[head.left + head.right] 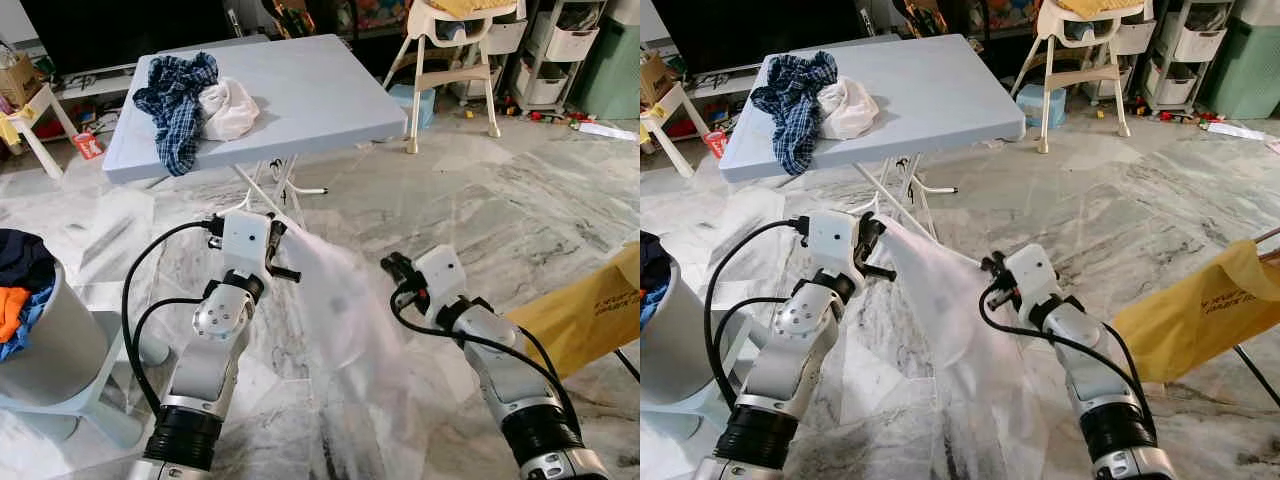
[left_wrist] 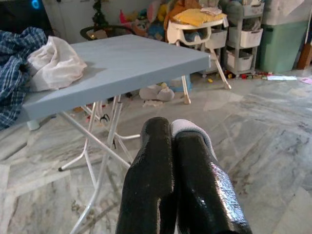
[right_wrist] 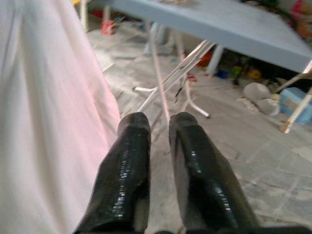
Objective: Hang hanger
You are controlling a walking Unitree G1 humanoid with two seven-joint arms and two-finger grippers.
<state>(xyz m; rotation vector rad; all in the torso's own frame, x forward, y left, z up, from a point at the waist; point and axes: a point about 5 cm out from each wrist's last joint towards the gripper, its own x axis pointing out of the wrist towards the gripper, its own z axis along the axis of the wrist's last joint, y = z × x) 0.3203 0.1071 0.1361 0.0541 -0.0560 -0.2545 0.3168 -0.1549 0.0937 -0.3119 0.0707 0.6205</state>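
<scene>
A sheer white garment [image 1: 340, 300] hangs from my left gripper alone above the marble floor. My left gripper [image 1: 283, 250] holds its upper left corner, and white fabric [image 2: 187, 127] sticks out between the shut fingers [image 2: 156, 161]. My right gripper [image 1: 990, 268] is empty beside the garment. In the right wrist view the garment [image 3: 53, 122] hangs beside the fingers [image 3: 131, 146], and a thin pale table leg shows beyond them. I can make out no hanger.
A blue-grey folding table [image 1: 320, 90] stands just ahead with a plaid shirt [image 1: 175, 100] and a white cloth [image 1: 228, 108] on it. A laundry basket [image 1: 50, 340] of clothes is at the left. A yellow cloth [image 1: 590, 310] hangs at the right. A high chair [image 1: 450, 50] stands behind.
</scene>
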